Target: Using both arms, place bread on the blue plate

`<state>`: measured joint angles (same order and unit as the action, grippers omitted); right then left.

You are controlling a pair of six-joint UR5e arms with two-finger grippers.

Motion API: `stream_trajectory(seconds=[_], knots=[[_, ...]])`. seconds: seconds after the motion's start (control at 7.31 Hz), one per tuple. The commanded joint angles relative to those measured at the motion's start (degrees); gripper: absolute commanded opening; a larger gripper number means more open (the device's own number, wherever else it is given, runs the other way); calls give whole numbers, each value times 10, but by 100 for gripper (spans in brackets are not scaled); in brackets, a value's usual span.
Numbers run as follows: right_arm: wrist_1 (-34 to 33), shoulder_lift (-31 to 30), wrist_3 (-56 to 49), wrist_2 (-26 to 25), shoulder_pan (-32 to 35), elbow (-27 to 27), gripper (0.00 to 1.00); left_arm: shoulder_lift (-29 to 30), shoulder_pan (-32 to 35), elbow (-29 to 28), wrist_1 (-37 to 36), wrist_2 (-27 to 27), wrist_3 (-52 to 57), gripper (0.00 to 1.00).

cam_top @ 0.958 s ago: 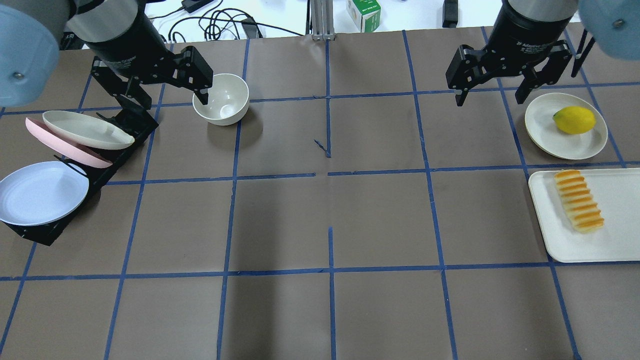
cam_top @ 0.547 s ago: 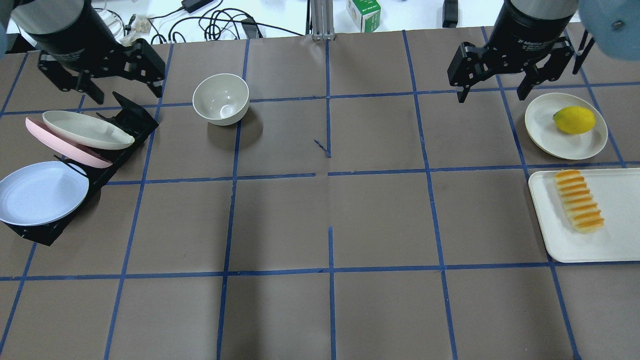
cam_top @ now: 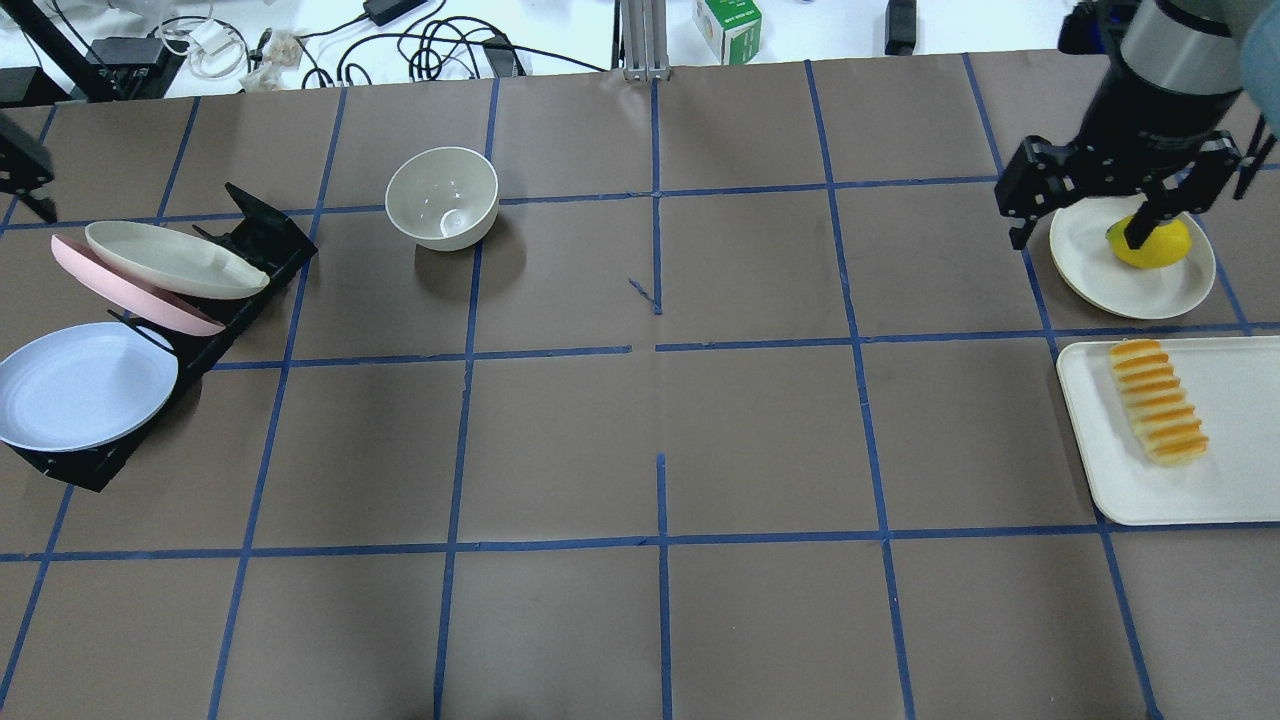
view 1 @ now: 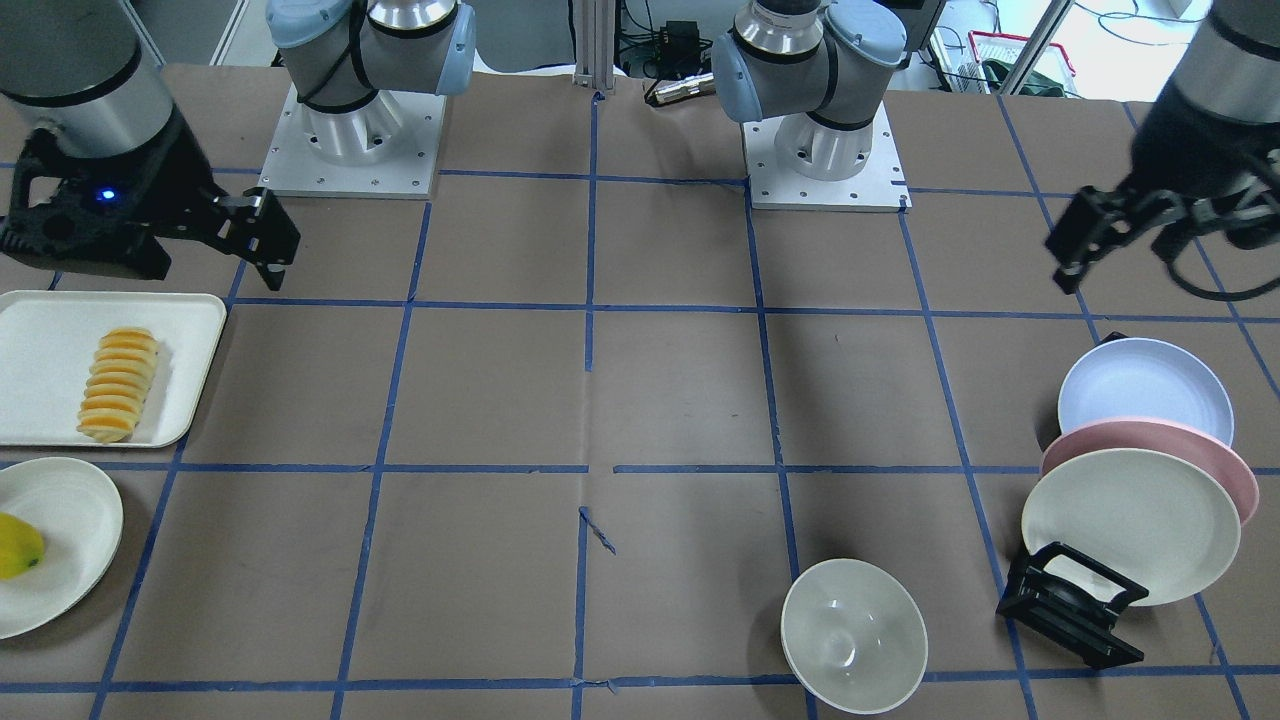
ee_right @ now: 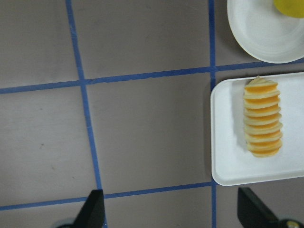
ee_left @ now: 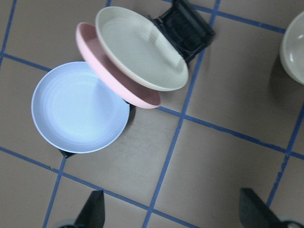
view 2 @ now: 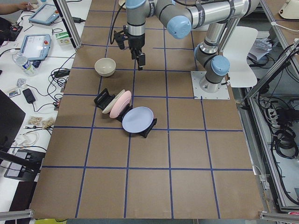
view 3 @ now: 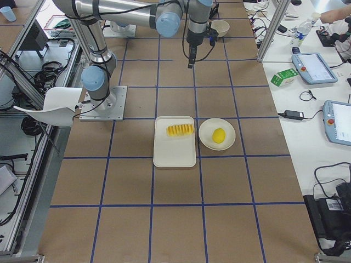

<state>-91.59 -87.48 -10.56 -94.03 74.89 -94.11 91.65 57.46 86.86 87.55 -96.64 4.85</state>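
- The bread (cam_top: pixel 1158 402) lies on a white tray (cam_top: pixel 1240 430) at the table's 3 o'clock side in the overhead view, well apart from both grippers.
- The blue plate (cam_top: pixel 80 385) leans in a black rack (cam_top: pixel 265 240) at the 9 o'clock side. A pink plate (cam_top: pixel 130 297) and a cream plate (cam_top: pixel 170 260) lean toward its 1 o'clock.
- The right gripper (ee_right: pixel 173 211) hangs at the bread's 12 o'clock — fingers wide apart, holding nothing.
- The left gripper (ee_left: pixel 173 216) hangs at the blue plate's 11 o'clock, fingers wide apart too.
- A lemon (cam_top: pixel 1170 248) sits on a small plate (cam_top: pixel 1140 290) at the tray's 12 o'clock.
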Motion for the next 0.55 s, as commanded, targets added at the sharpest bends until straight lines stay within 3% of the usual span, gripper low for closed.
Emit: stream_trajectory(seconds=[0.0, 0.27, 0.41], knots=[[-135, 5, -151, -2, -99, -101, 100, 36, -129, 29, -24, 5, 24, 100], [-341, 41, -228, -6, -138, -215, 100, 90, -138, 59, -111, 5, 21, 100], [-386, 66, -276, 0, -176, -231, 100, 126, -138, 77, -174, 6, 23, 100]])
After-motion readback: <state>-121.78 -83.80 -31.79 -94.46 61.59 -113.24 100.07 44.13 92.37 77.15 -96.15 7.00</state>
